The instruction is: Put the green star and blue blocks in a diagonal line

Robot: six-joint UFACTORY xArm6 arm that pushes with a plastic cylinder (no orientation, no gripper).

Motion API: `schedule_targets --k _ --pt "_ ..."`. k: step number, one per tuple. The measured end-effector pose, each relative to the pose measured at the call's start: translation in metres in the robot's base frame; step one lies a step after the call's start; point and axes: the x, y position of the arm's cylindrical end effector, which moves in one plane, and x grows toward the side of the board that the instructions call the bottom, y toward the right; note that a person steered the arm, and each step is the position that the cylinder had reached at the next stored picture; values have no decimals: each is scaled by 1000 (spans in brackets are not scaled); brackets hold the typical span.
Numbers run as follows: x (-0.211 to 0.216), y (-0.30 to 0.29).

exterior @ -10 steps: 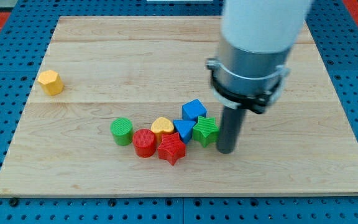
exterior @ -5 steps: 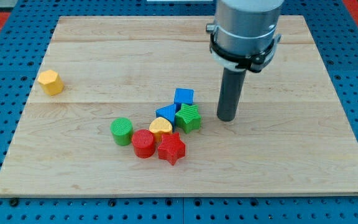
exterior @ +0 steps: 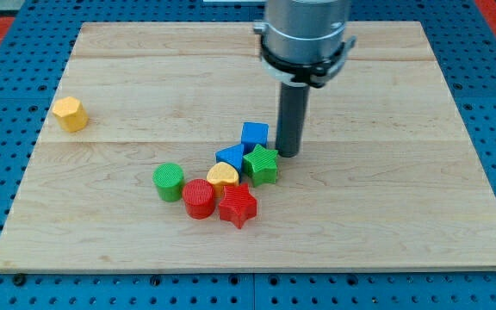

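The green star (exterior: pixel 261 164) lies near the middle of the wooden board (exterior: pixel 386 215). A blue cube (exterior: pixel 254 135) sits just above it, and a blue triangular block (exterior: pixel 230 157) touches the star's left side. My tip (exterior: pixel 288 153) stands just to the right of the blue cube and above-right of the green star, very close to both. The three blocks form a tight cluster.
A yellow heart (exterior: pixel 223 176), a red star (exterior: pixel 238 206), a red cylinder (exterior: pixel 200 198) and a green cylinder (exterior: pixel 169 182) crowd below-left of the cluster. A yellow hexagonal block (exterior: pixel 70 113) sits alone at the view's left.
My tip moved up and to the left, from the right of the green star to beside the blue cube. The green star and both blue blocks shifted left and up early on.
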Motion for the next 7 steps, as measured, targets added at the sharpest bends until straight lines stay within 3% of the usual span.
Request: schedule_targets --k 2,4,7 --pt "28 -4" --pt "-20 -22" --pt "-22 -70"
